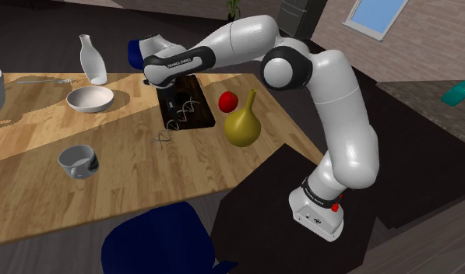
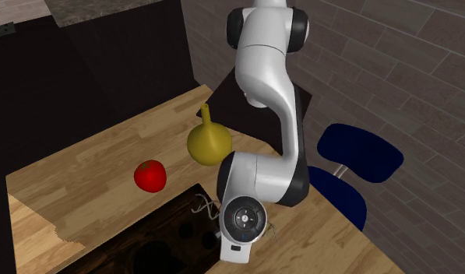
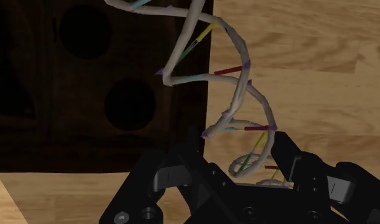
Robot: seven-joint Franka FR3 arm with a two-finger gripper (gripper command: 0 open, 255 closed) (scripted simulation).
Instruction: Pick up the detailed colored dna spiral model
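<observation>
Pincer (image 3: 237, 140) open astride DNA spiral (image 3: 244, 52), dark holed board (image 3: 55, 83) beneath, apple (image 1: 228, 100) and gourd (image 1: 242, 124) near

I work in a home kitchen or dining area. A wooden table (image 1: 28, 132) carries a white bowl (image 1: 90, 99), a mug (image 1: 79, 160) and a bottle (image 1: 92, 60). A blue chair (image 1: 156, 241) stands beside it. Brick walls (image 1: 413, 58) and a window (image 1: 375, 15) lie behind.
</observation>
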